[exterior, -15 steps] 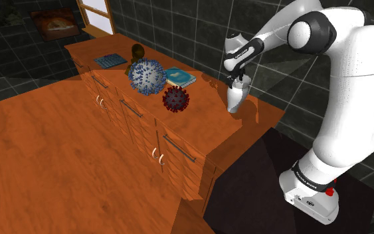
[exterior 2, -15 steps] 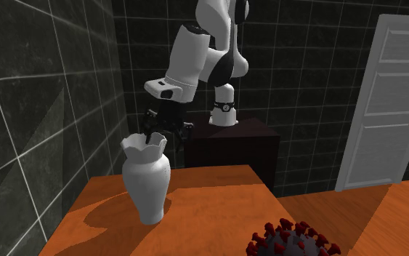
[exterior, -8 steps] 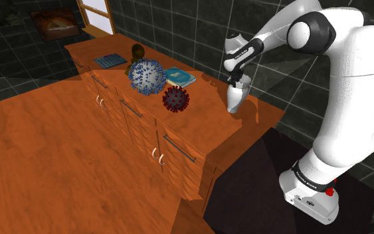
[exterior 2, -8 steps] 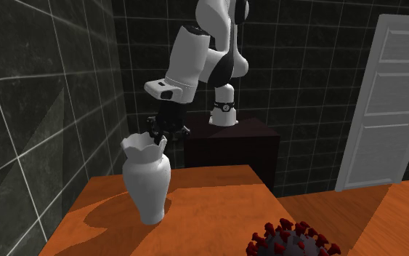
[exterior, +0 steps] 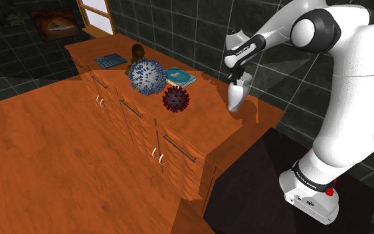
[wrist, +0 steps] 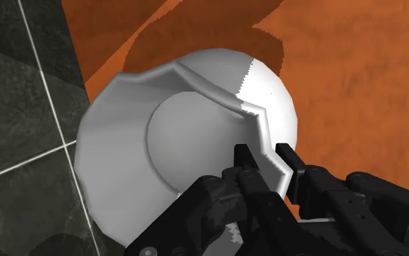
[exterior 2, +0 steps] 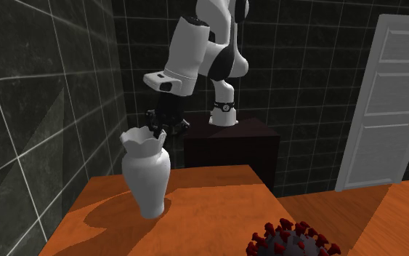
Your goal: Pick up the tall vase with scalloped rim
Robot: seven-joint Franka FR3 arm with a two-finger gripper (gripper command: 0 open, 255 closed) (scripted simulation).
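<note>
The tall white vase [exterior: 236, 97] with a scalloped rim is at the end of the wooden counter [exterior: 205, 110] nearest the arm's stand. My black gripper [exterior: 237, 79] comes down from above and is shut on its rim. In the second exterior view the vase [exterior 2: 146, 178] hangs a little tilted, its base just at the countertop [exterior 2: 210, 207], with the gripper [exterior 2: 158, 131] on the rim's side nearest the arm. In the wrist view the gripper [wrist: 266, 156] pinches the rim wall of the vase [wrist: 188, 131], one finger inside the mouth and one outside.
A dark red spiky ball [exterior: 176, 98] and a larger blue-white spiky ball [exterior: 146, 76] sit further along the counter, with a teal book [exterior: 179, 77] behind them. A dark tiled wall [exterior 2: 35, 109] stands close beside the vase. A white door [exterior 2: 388, 109] is far off.
The fingers have closed from wide open onto the vase's rim. The hand has then risen slightly, and the vase has come up and tilted a little with it.
</note>
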